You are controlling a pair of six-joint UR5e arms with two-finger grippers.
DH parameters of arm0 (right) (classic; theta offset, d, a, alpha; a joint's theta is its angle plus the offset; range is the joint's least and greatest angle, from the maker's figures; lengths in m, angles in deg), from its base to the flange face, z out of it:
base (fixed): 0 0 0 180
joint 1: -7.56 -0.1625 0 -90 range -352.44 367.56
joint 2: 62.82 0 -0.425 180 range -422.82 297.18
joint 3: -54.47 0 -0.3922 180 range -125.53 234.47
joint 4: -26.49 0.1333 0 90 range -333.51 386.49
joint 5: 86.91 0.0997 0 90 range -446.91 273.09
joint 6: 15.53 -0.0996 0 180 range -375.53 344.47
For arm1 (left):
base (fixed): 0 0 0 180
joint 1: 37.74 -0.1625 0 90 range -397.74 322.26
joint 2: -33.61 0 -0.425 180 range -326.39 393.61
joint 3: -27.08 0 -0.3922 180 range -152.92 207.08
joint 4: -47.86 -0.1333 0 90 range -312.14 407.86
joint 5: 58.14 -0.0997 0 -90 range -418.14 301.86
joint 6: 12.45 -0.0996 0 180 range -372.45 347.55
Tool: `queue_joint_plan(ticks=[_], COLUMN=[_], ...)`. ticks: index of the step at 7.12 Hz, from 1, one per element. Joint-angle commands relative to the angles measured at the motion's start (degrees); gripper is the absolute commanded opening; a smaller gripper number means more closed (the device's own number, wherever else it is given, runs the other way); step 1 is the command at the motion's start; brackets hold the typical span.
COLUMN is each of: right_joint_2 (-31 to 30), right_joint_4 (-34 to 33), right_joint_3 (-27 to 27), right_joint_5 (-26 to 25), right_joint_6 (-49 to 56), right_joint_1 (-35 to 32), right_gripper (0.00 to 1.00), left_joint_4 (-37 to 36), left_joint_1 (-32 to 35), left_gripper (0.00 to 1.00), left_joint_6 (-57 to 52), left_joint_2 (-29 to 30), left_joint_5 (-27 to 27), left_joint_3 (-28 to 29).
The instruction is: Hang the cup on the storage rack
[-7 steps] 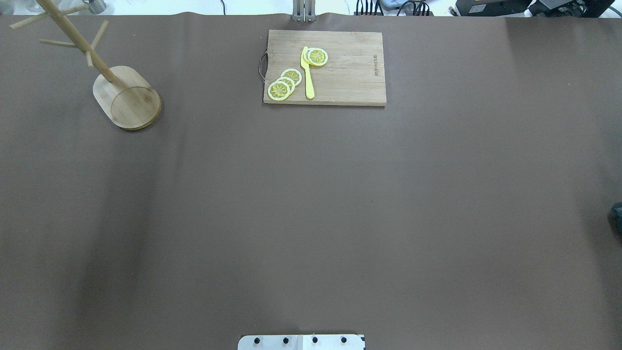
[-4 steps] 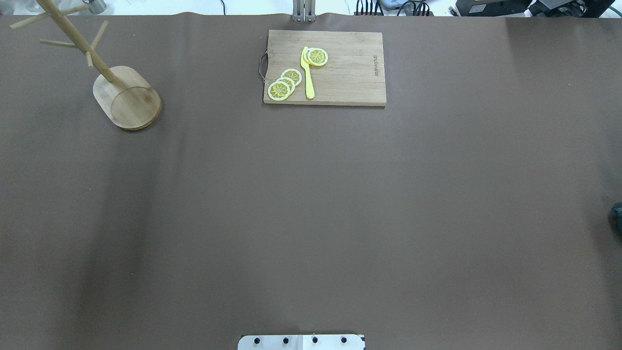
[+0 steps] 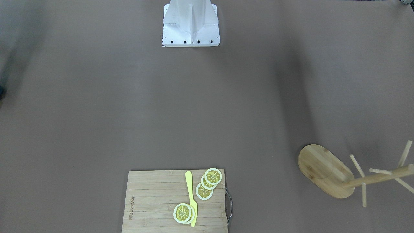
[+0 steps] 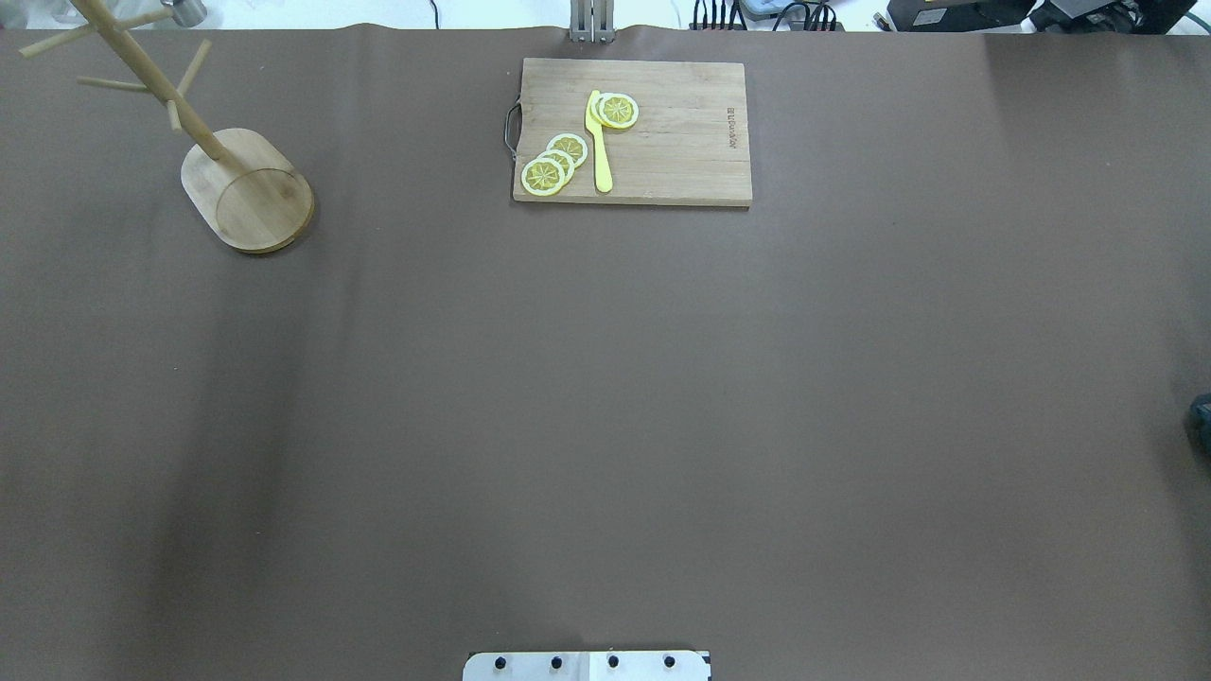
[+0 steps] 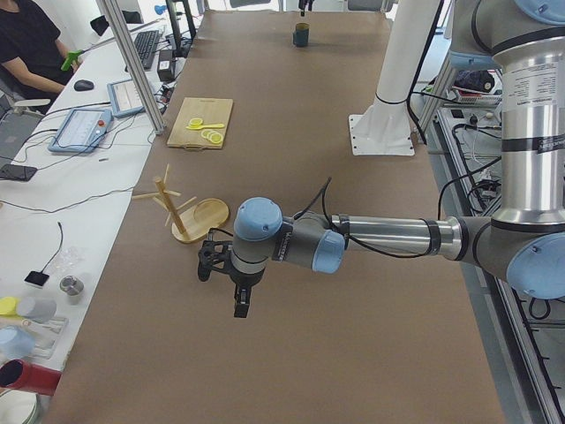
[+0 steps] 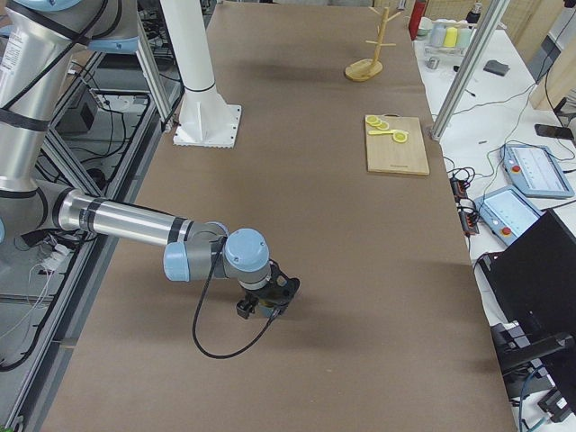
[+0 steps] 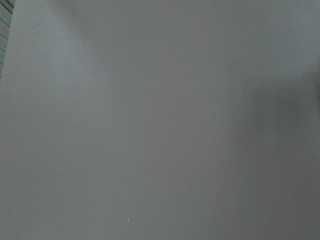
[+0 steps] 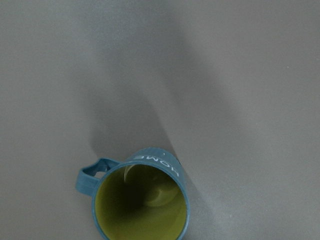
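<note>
The left end effector (image 5: 226, 281) hovers near the storage rack (image 5: 191, 210).

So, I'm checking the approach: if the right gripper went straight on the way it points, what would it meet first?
Probably the cup: the right gripper points down, and its wrist camera looks into the cup's open mouth. Whether it would meet the rim or go inside is unclear, since depth is hard to judge.

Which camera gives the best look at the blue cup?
The right wrist-mounted view: the cup fills its lower part, showing handle, lettering and yellow-green inside. Exterior left shows it tiny at the far end; overhead catches only a sliver at the right edge. The rest show nothing clear of it.
</note>
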Motion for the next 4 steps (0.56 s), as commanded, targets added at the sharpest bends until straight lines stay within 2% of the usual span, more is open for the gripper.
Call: queue_joint_plan(ticks=[1, 2, 4], right_joint_2=[1.7, 2.4, 2.4], right_joint_4=[6.8, 10.6, 12.6], right_joint_3=[7.5, 9.3, 9.5], right_joint_5=[1.2, 1.5, 2.1], right_joint_6=[-0.1, -2.7, -4.7], right_joint_1=[1.5, 2.2, 3.3], right_gripper=[0.99, 0.99, 0.99], left_joint_4=[0.0, 0.0, 0.0], left_joint_1=[0.0, 0.0, 0.0], left_gripper=[0.98, 0.98, 0.98], left_joint_6=[0.1, 0.1, 0.0], left_joint_2=[0.1, 0.2, 0.3], left_joint_5=[0.0, 0.0, 0.0], left_joint_3=[0.1, 0.1, 0.2])
